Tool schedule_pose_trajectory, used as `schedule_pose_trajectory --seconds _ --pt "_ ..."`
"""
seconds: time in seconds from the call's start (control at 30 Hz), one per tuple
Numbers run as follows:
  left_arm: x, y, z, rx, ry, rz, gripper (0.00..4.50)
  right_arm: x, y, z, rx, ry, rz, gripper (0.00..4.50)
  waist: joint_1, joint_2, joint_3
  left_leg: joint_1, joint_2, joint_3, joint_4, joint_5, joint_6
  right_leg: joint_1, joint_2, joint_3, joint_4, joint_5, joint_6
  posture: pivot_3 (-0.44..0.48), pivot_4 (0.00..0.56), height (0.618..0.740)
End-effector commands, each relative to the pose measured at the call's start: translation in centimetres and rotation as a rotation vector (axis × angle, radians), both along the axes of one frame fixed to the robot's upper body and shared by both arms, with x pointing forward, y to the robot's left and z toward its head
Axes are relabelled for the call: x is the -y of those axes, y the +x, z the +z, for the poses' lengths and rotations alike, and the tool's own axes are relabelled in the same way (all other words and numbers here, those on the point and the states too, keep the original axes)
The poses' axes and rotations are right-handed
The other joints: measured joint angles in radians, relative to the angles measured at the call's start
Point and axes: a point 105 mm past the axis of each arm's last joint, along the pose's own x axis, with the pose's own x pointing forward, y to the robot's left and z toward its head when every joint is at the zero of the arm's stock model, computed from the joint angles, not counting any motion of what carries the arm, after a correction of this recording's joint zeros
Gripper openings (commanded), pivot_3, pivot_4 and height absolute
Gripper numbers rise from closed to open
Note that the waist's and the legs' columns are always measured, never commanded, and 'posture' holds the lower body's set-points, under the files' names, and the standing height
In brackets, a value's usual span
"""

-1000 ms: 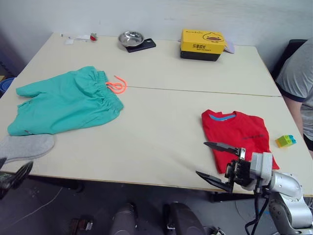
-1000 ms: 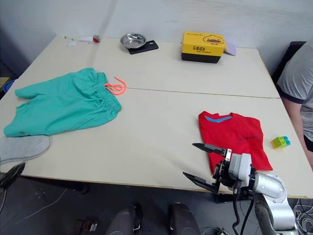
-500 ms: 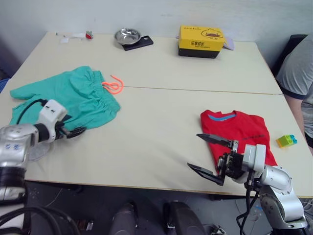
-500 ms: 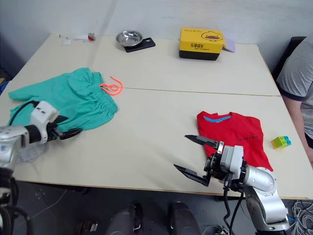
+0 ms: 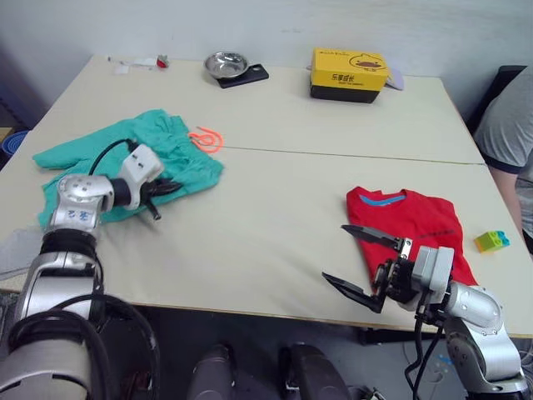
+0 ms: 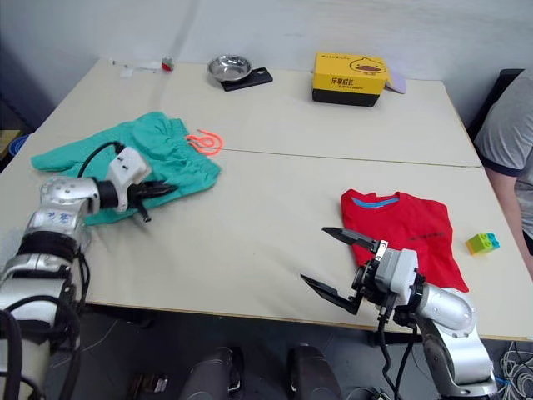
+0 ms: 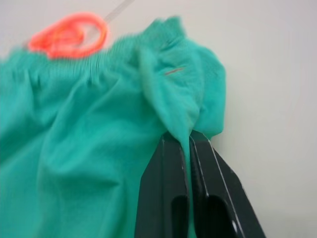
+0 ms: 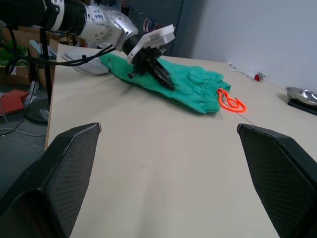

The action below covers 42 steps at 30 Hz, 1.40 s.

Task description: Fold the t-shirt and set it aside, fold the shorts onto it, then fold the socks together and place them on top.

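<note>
The teal-green shorts (image 5: 100, 158) lie bunched at the table's left, their orange drawstring (image 5: 206, 138) curled beside the waistband. My left gripper (image 5: 169, 187) is shut on a pinched fold of the shorts (image 7: 183, 106) near the waistband corner. The red t-shirt (image 5: 412, 229) lies folded at the right, blue neck label showing. Just in front of it and to its left, my right gripper (image 5: 334, 251) hangs open above the table's front edge, holding nothing. A grey sock (image 5: 12, 250) peeks in at the far left edge.
A yellow box (image 5: 346, 73) and a metal bowl (image 5: 226, 63) stand at the back of the table (image 5: 275, 208). A small coloured toy block (image 5: 489, 241) lies right of the t-shirt. A person in a grey shirt (image 5: 508, 125) sits at the right side.
My left gripper came up over the table, reached the shorts and shut on their edge. The shorts are now bunched and shifted to the right. The right gripper stays open.
</note>
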Motion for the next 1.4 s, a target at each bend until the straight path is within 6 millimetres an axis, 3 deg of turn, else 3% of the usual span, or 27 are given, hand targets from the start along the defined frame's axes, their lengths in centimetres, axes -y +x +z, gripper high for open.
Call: schedule_pose_trajectory --seconds 0.03,0.13,0.23,0.43,0.6,0.73,0.77,1.0,1.1,1.2,1.37,1.4 --pt "4.1 -0.6 2.9 0.085 -0.051 -0.249 0.04 0.5 -0.1 1.0 0.055 -0.016 -0.026 4.5 -0.001 0.0 0.0 0.0 0.0 0.0 0.0 0.001 -0.001 0.0 0.0 0.0 -0.001 0.0 0.0 0.0 0.15 0.74" --pt "7.3 -2.3 3.6 0.073 -0.089 -0.503 0.04 0.7 0.0 1.0 0.058 -0.033 -0.038 4.5 -0.002 0.0 0.0 -0.001 0.0 0.001 0.0 0.001 -0.002 -0.001 0.001 0.0 -0.001 0.0 0.001 0.0 0.15 0.74" --pt "9.6 -4.7 2.8 0.021 -0.06 -0.742 0.04 1.3 0.0 1.0 0.059 -0.073 -0.048 4.5 -0.01 0.001 0.001 -0.001 0.001 0.003 0.001 0.002 -0.004 -0.001 0.003 0.002 -0.001 -0.001 0.001 0.0 0.15 0.74" --pt "11.7 -10.0 -0.3 -0.089 -0.01 -0.975 0.04 1.6 0.3 0.0 0.023 -0.21 0.003 4.5 -0.02 0.003 0.002 0.002 0.004 0.003 0.001 0.002 -0.006 0.0 0.006 0.006 0.002 -0.001 0.002 0.0 0.15 0.74" --pt "11.5 -13.0 -2.9 -0.176 0.0 -1.023 0.04 0.0 1.8 -1.7 0.021 -0.365 0.065 4.5 -0.028 0.004 0.002 0.004 0.004 0.002 0.004 0.002 -0.005 0.0 0.006 0.006 0.007 -0.001 0.001 0.0 0.15 0.74" --pt "11.4 -12.5 -3.5 -0.163 -0.006 -0.882 0.04 -1.8 2.5 -2.5 0.042 -0.426 0.13 4.5 -0.028 0.004 0.003 0.004 0.004 0.0 0.007 0.001 -0.001 0.001 0.006 0.006 0.01 0.0 0.0 0.0 0.15 0.74" --pt "11.3 -12.4 -3.3 -0.163 -0.022 -0.852 0.46 -2.2 2.7 -2.6 0.058 -0.437 0.144 4.5 -0.028 0.004 0.003 0.003 0.003 0.0 0.007 0.002 0.0 0.001 0.006 0.005 0.011 0.0 0.0 0.0 0.15 0.74" --pt "6.3 -13.9 -2.1 -0.144 -0.036 -0.636 2.63 -4.1 4.0 -3.0 0.126 -0.523 0.24 4.5 -0.039 0.006 0.004 0.004 0.005 0.0 0.006 0.001 -0.001 0.0 0.006 0.005 0.01 0.0 -0.001 0.0 0.15 0.74" --pt "2.6 -15.4 -2.9 -0.141 0.01 -0.501 3.58 -5.5 5.4 -3.5 0.175 -0.572 0.244 4.5 -0.043 0.007 0.005 0.004 0.006 0.0 0.005 0.001 -0.002 -0.001 0.005 0.005 0.011 -0.001 -0.002 0.0 0.15 0.74" --pt "0.0 -16.3 -3.9 -0.147 0.058 -0.361 3.58 -6.1 6.6 -4.5 0.184 -0.652 0.255 4.5 -0.047 0.008 0.005 0.004 0.006 0.0 0.005 0.001 -0.002 -0.001 0.004 0.004 0.011 -0.001 -0.003 0.0 0.15 0.74" --pt "-2.4 -17.1 -5.9 -0.116 0.201 -0.207 3.58 -6.7 8.1 -5.3 0.154 -0.719 0.242 4.5 -0.036 0.007 0.005 0.004 0.004 0.0 0.005 0.0 0.0 -0.001 0.001 0.003 0.01 -0.002 -0.005 0.0 0.15 0.74" --pt "-2.8 -17.1 -6.3 -0.109 0.234 -0.188 3.61 -6.8 8.3 -5.2 0.155 -0.718 0.237 4.14 -0.035 0.007 0.005 0.005 0.005 0.0 0.005 0.0 0.0 0.0 0.001 0.003 0.01 -0.002 -0.006 0.0 0.15 0.74"
